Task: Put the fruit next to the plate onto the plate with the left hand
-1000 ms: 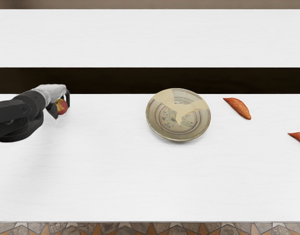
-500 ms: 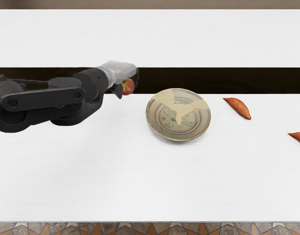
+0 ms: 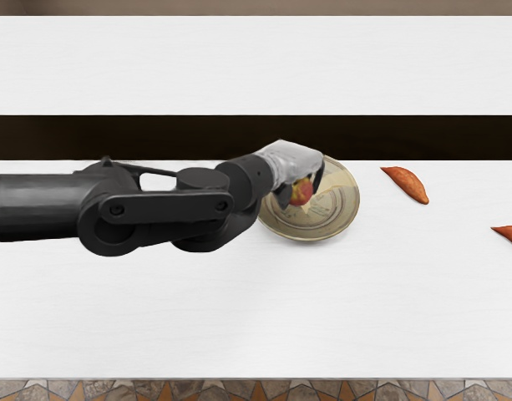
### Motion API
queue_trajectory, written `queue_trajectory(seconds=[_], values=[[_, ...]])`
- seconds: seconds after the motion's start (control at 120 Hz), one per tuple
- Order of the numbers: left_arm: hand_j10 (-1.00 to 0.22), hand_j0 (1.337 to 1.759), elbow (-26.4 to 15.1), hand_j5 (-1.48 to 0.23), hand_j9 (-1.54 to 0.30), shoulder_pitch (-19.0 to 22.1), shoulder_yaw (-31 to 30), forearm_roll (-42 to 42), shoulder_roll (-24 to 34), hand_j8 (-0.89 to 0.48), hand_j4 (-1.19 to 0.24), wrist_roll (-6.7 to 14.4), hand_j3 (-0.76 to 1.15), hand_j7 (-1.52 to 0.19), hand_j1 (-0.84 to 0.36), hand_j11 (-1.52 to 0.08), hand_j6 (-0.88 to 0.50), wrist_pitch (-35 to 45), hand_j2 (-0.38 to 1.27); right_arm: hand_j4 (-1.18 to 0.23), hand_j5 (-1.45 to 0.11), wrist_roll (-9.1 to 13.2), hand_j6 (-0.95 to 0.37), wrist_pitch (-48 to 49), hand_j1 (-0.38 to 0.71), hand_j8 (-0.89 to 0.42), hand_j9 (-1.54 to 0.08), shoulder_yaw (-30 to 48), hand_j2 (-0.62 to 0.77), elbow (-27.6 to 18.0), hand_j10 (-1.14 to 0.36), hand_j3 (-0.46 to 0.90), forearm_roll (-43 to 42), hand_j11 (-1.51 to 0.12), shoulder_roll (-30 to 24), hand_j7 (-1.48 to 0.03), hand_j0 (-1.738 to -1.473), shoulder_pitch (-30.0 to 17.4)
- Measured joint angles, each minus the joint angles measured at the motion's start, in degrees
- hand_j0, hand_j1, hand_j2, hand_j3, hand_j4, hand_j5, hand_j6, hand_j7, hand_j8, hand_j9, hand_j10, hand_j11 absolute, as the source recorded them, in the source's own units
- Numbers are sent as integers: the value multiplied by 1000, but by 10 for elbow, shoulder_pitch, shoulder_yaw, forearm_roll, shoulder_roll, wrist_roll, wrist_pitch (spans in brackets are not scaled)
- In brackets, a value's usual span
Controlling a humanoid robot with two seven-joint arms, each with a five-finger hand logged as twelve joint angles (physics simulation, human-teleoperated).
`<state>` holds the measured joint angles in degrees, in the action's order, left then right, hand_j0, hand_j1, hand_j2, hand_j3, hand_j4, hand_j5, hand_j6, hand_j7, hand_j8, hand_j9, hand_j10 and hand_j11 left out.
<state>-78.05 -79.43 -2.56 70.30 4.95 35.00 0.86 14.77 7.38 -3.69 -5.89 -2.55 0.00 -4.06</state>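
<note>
My left hand (image 3: 301, 185) reaches in from the left edge and hovers over the beige patterned plate (image 3: 335, 213). Its fingers are curled around a small red and yellow apple (image 3: 302, 193), which shows just below the white palm, over the plate's middle. Whether the apple touches the plate I cannot tell. The arm and hand hide the plate's left part. The right arm is out of view.
An orange sweet potato (image 3: 405, 184) lies on the white table (image 3: 256, 309) just right of the plate. A second one (image 3: 509, 235) sits at the right edge. A dark gap runs behind the table's far edge.
The left arm has swung far to the right with the apple in its hand, from the table's left edge, past the back edge, to above the plate.
</note>
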Motion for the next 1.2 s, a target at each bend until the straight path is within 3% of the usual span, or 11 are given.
queue_trajectory(seconds=[0.075, 0.233, 0.5, 0.533, 0.7, 0.75, 0.808, 0.883, 0.983, 1.067, 1.2], values=[[-762, 1648, 40, -1061, -1052, 9, -2, 12, -45, -413, -581, 0, 0, -1068, -334, -1055, -355, 9, 334, 0, 0, 0, 0, 0, -349, 0, 0, 0, 0, 0, 0, 0, 0, 0, 0, 0, -1658, 0], [-760, 1648, 111, -1066, -1048, 17, -11, 26, -49, -403, -577, 1, 0, -1081, -336, -1050, -362, 29, 311, 0, 0, 0, 0, 0, -349, 0, 0, 0, 0, 0, 0, 0, 0, 0, 0, 0, -1658, 0], [-735, 1648, 147, -1027, -1018, 28, -33, 28, -49, -445, -607, -1, 0, -1050, -311, -1020, -378, 40, 307, 0, 0, 0, 0, 0, -349, 0, 0, 0, 0, 0, 0, 0, 0, 0, 0, 0, -1658, 0], [-704, 1649, 148, -975, -969, 28, -33, 28, -49, -454, -628, -1, 0, -1000, -295, -970, -400, 41, 291, 0, 0, 0, 0, 0, -349, 0, 0, 0, 0, 0, 0, 0, 0, 0, 0, 0, -1658, 0], [-391, 1654, 149, -534, -531, 37, -21, 22, -49, -280, -357, -1, 0, -545, -30, -532, -257, 47, 146, 0, 0, 0, 0, 0, -349, 0, 0, 0, 0, 0, 0, 0, 0, 0, 0, 0, -1658, 0], [-329, 1655, 138, -448, -446, 34, -14, 20, -49, -243, -303, -1, 0, -457, 25, -446, -225, 47, 119, 0, 0, 0, 0, 0, -349, 0, 0, 0, 0, 0, 0, 0, 0, 0, 0, 0, -1658, 0], [-273, 1656, 92, -370, -369, 32, 3, 15, 3, -209, -254, 0, 0, -377, 75, -369, -195, 45, 95, 0, 0, 0, 0, 0, -349, 0, 0, 0, 0, 0, 0, 0, 0, 0, 0, 0, -1658, 0], [-222, 1656, 45, -298, -297, 32, 24, 3, 24, -177, -208, 0, 0, -302, 122, -297, -168, 41, 73, 0, 0, 0, 0, 0, -349, 0, 0, 0, 0, 0, 0, 0, 0, 0, 0, 0, -1658, 0], [-171, 1657, -23, -228, -227, 37, 72, -38, 125, -144, -163, 0, 0, -231, 168, -227, -139, 22, 52, 0, 0, 0, -1, 0, -349, 0, 0, 0, 0, 0, 0, 0, 0, 0, 0, 0, -1658, 0], [-142, 1657, -72, -187, -186, 46, 131, -130, 202, -124, -136, 0, 0, -189, 197, -186, -120, -23, 41, 0, 0, 0, 0, 0, -349, 0, 0, 0, 0, 0, 0, 0, 0, 0, 0, 0, -1658, 0], [-99, 1658, -104, -130, -129, 125, 242, -350, 350, -90, -97, 0, 0, -130, 240, -129, -89, -184, 27, 0, 0, 0, 0, 0, -349, 0, 0, 0, 0, 0, 0, 0, 0, 0, 0, 0, -1658, 0]])
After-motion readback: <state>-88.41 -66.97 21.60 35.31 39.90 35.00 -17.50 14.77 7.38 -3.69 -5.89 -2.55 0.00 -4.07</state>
